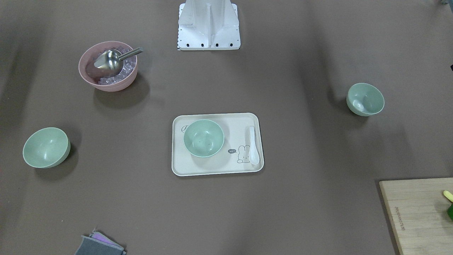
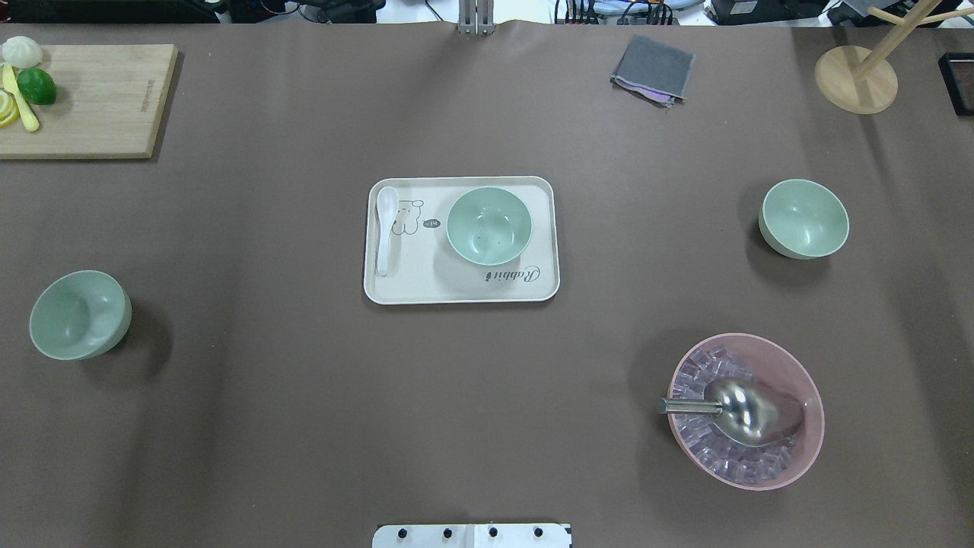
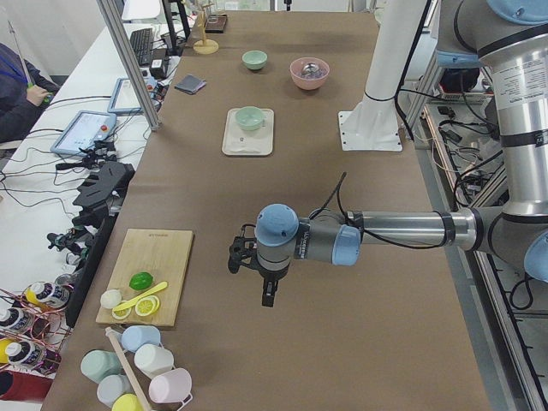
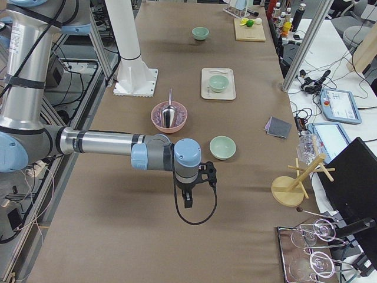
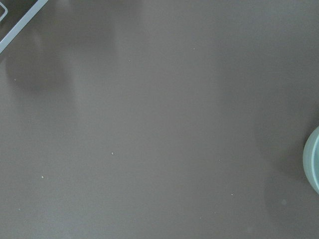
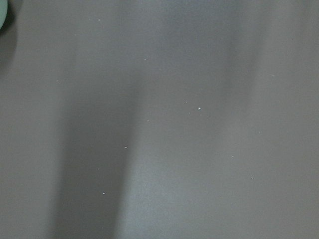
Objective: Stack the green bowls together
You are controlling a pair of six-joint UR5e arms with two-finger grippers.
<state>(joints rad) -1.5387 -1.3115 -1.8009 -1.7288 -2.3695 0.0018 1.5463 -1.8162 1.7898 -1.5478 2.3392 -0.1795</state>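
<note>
Unstacked, well apart on table (image 2: 304, 418): green bowl on tray (image 2: 488, 226), upright in cream tray (image 2: 461, 293) beside white spoon (image 2: 386, 228); left-end green bowl (image 2: 80, 314); right-end green bowl (image 2: 804, 218), near pink bowl (image 2: 791, 373). Left fingers (image 3: 268, 295) raised over bare table, left-end green bowl just at wrist-view edge. Right fingers (image 4: 188, 200) raised near right-end green bowl, not touching. Released or clenched: cannot tell, either side.

On the centre tray (image 2: 461, 293), a bowl (image 2: 488, 226) with a spoon (image 2: 386, 228) at its left. Second bowl (image 2: 79, 314) far left; third bowl (image 2: 804, 218) far right, ice bowl (image 2: 795, 373) holding a scoop (image 2: 742, 411) nearer the robot.
</note>
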